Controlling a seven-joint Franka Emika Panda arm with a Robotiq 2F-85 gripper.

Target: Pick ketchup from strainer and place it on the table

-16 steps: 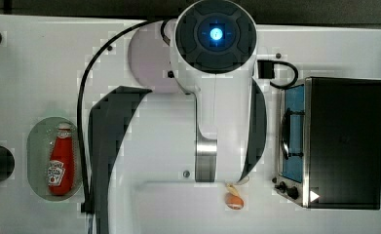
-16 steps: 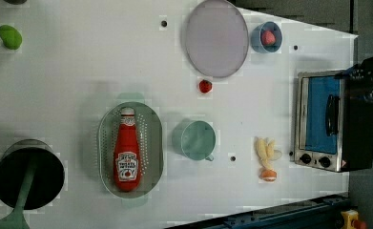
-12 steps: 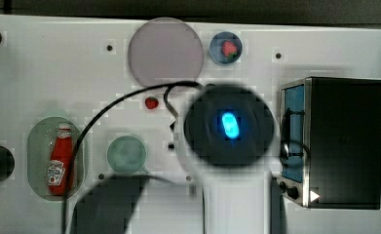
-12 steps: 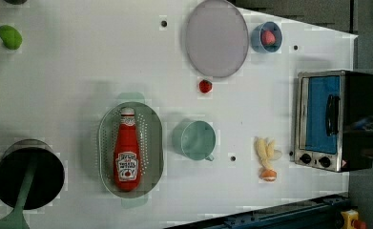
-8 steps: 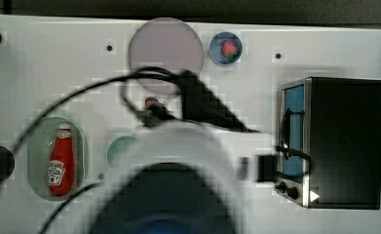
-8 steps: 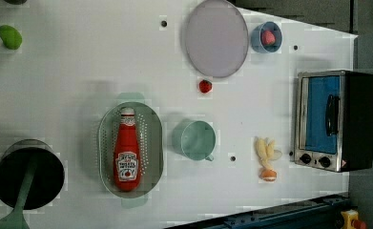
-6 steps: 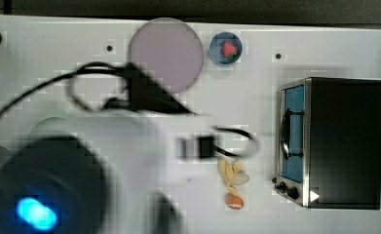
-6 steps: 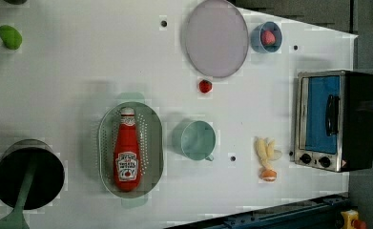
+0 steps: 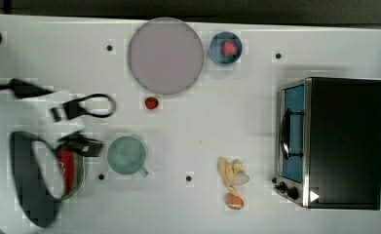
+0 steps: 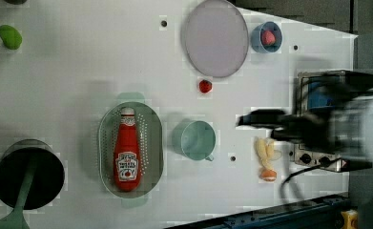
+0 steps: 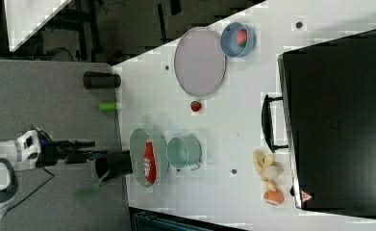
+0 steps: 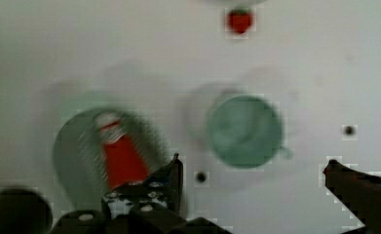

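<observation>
Since the earlier top view, where the arm's big white body was covering the lower left of the table (image 9: 217, 122), the arm is now showing as a blurred dark shape at the top view's far left, uncovering the green mug (image 9: 126, 154) and partly masking the strainer (image 9: 81, 170).

The ketchup (image 10: 127, 152) is lying lengthwise inside the strainer (image 10: 151, 143), cap toward the left view's top, label facing up. In the wrist view the gripper (image 12: 254, 178) is hanging above the table with its jaws spread wide and nothing between them; one finger's tip is overlapping the strainer's (image 12: 68, 156) rim beside the ketchup (image 12: 122, 158).

The mug (image 10: 197, 140) is standing just beside the strainer, handle pointing to the left view's bottom. A loose strawberry (image 10: 204, 86) is lying near a round grey plate (image 10: 215, 38), and a blue bowl (image 10: 266, 36) is holding another. A dark pot (image 10: 26, 174) with a green utensil is sitting near the strainer. Peeled banana pieces (image 9: 233, 174) are lying beside the toaster oven (image 9: 344, 141).
</observation>
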